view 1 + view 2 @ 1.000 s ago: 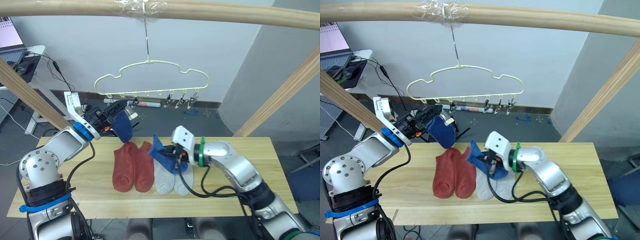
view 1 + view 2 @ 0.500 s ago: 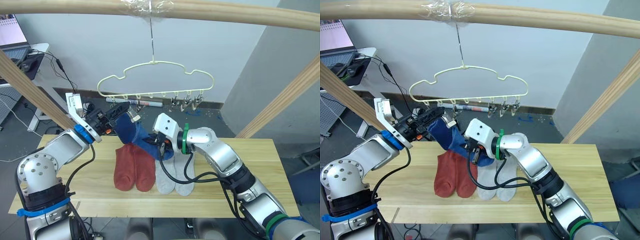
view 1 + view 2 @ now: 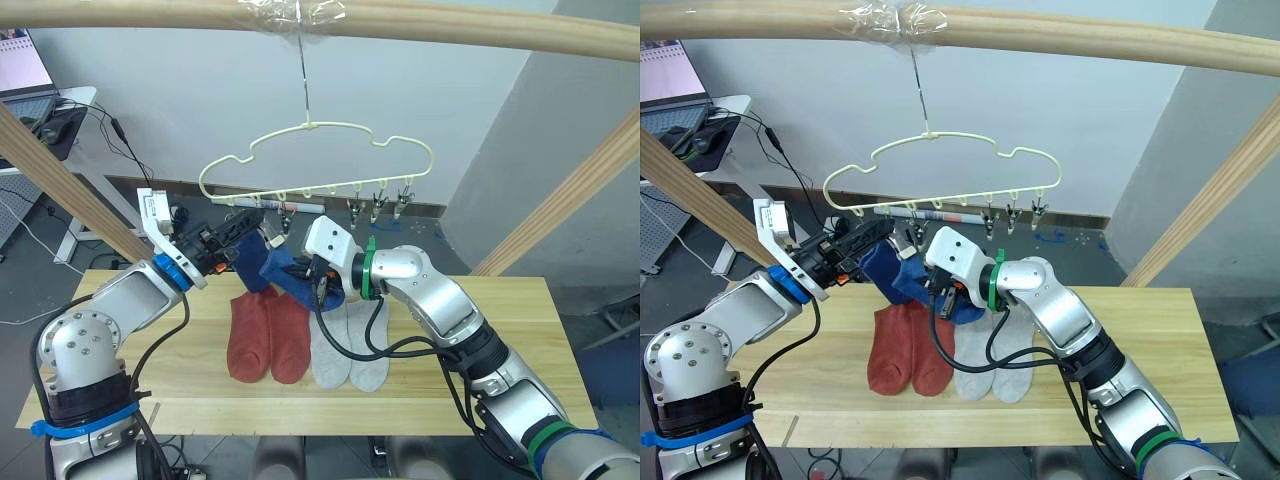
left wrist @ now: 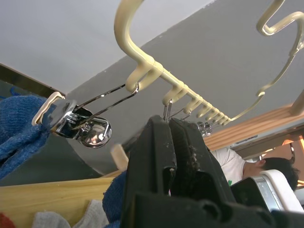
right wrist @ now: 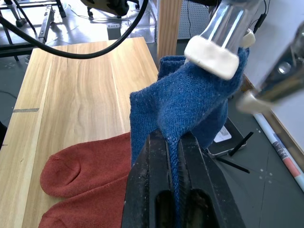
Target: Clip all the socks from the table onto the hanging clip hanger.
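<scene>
Clipping of blue sock (image 5: pixel 180 114) in hand: right gripper (image 5: pixel 171 156) jaws grasp it; left gripper (image 4: pixel 173 142) jaws clenched near 1 clip (image 4: pixel 78 126). Next: seat hem in clip.

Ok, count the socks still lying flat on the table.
4: two rust-red socks side by side toward the robot's left, and two light grey socks right beside them. Both blue socks are lifted off the table, up by the grippers.

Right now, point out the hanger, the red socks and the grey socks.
hanger (image 3: pixel 318 127), left eye view, top of its wavy wire.
red socks (image 3: pixel 268 335), left eye view, where the pair meets.
grey socks (image 3: pixel 348 350), left eye view, middle of the pair.
</scene>
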Available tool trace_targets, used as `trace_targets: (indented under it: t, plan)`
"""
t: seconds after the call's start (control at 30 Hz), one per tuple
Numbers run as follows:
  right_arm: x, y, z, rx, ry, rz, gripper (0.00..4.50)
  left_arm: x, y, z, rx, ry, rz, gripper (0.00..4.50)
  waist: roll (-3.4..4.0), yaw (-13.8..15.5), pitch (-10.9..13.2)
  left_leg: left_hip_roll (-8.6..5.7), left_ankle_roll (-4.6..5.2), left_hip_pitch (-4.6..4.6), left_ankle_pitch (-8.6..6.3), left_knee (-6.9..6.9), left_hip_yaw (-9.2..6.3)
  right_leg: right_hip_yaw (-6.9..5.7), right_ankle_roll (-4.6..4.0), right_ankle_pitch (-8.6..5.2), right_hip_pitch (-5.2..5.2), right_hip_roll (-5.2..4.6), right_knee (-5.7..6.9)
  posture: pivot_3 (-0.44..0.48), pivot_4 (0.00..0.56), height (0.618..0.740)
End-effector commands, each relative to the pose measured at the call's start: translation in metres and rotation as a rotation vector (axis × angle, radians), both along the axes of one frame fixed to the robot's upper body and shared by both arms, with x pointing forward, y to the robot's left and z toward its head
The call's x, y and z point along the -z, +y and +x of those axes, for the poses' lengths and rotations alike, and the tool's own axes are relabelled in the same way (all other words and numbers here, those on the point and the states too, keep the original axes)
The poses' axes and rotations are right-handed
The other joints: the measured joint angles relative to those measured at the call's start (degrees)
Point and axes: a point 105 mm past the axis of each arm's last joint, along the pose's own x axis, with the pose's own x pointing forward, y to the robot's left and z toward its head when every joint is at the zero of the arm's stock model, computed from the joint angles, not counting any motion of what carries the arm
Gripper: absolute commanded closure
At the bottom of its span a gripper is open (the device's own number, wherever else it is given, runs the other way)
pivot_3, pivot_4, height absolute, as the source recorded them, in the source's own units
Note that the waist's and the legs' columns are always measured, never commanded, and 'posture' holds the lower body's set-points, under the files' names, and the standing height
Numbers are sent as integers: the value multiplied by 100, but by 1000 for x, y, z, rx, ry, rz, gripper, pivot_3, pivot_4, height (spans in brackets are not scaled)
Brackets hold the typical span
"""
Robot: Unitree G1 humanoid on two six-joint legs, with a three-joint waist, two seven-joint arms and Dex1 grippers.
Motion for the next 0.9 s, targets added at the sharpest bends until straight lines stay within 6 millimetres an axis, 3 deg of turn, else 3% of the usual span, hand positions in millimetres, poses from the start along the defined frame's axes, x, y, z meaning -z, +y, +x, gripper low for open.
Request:
trace_targets:
  t: [0.03,0.27,0.4,0.47,0.5,0.63,0.8,0.9]
  plan:
    - [-21,8,-6,-32,-29,65,4500,-7,-2,-5,11,-52,23,3903,0,0,0,0,0,0,0,0,0,0,0,0,0,0,0,135,258,740]
    - [-18,14,-5,-9,35,109,4500,-8,0,-4,-4,-57,28,1850,1,2,2,0,3,-2,-2,0,-3,-3,0,0,0,0,0,135,261,740]
    - [-18,18,-4,24,139,175,4500,-9,6,-2,-29,-57,22,1850,2,2,3,1,3,-3,-2,-1,-6,-6,0,0,-1,0,-1,140,261,740]
    - [-21,23,-4,42,293,264,4500,-6,11,-2,-52,-53,65,1850,3,-4,3,1,3,-4,-2,-1,-7,-8,0,0,-1,0,-1,140,261,740]
    - [-22,24,-5,42,340,289,3976,-5,12,-3,-59,-52,85,1811,4,-6,4,3,3,-4,-2,-1,-7,-8,0,0,-2,0,0,140,261,740]
    - [-21,24,-6,43,359,274,2743,7,18,0,-132,-48,250,1811,12,3,9,2,4,-4,-2,-5,-10,-13,-2,-1,-4,1,-1,148,263,740]
    - [-8,6,3,115,311,220,1003,12,19,2,-181,-103,379,1811,14,51,11,-2,4,-12,-2,-4,-10,-15,-1,-1,-6,-1,-8,155,260,740]
    - [3,-16,4,139,236,150,1003,23,21,3,-219,-69,457,1811,14,73,11,-2,4,-17,-2,-6,-10,-16,-1,-1,-7,-1,-12,156,257,740]
